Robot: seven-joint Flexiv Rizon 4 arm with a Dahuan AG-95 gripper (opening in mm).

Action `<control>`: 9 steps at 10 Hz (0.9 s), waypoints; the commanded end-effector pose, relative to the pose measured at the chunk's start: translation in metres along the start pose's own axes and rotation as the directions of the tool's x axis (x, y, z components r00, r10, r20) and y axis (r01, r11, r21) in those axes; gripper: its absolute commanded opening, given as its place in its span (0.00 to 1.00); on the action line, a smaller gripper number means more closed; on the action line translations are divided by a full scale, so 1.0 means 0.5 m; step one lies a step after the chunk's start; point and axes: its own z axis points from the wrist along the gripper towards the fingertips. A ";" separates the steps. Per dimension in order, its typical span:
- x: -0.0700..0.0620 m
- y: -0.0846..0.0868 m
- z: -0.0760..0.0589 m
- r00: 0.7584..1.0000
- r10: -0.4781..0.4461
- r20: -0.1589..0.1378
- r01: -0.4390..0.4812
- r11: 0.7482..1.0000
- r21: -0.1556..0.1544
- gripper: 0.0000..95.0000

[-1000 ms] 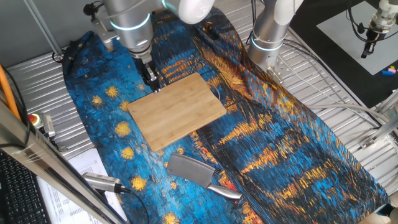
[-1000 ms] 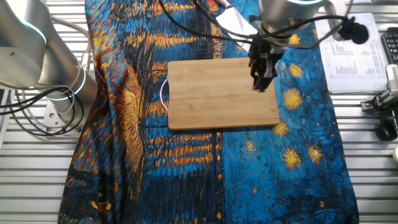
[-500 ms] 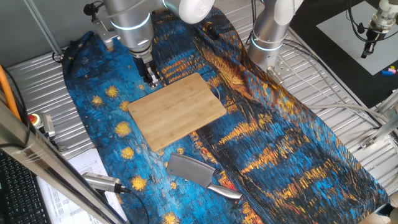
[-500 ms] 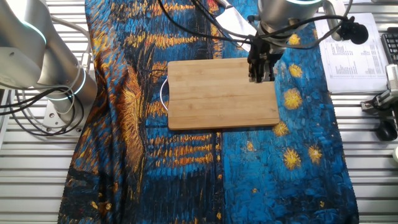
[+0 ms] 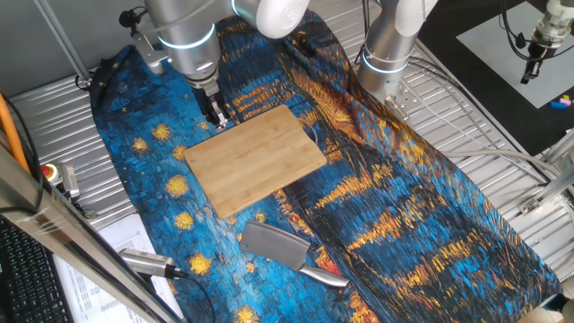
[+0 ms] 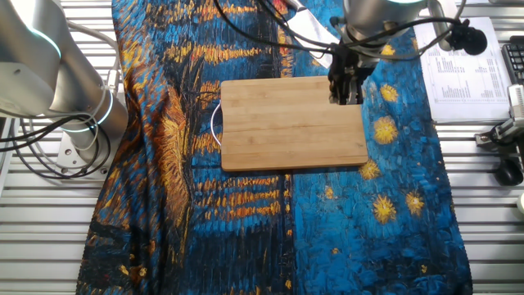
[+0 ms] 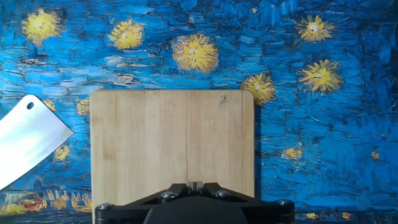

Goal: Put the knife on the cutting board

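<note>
Starry blue cloth covers the table; the gripper [image 5: 218, 117] hangs above the cutting board's [image 5: 256, 159] far edge, its fingertips clenched together, grasping nothing. Beyond the board's opposite edge, well apart from the gripper, lies the knife [image 5: 285, 251] on cloth; the board carries nothing yet

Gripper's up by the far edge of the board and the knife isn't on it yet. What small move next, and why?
Probably travel across the cutting board toward the knife. The gripper hangs at the board's far edge, holding nothing, while the knife lies flat on the blue cloth beyond the opposite edge, clear of the board, so nothing can be gripped from here.
</note>
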 end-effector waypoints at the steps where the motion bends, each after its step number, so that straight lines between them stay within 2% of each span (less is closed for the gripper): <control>1: -0.004 0.017 0.006 1.000 0.001 -0.002 -0.001 1.000 -0.001 0.00; 5: -0.009 0.094 0.030 1.000 0.021 -0.013 -0.021 1.000 0.009 0.00; 9: -0.005 0.136 0.037 1.000 0.003 -0.031 -0.003 1.000 0.010 0.00</control>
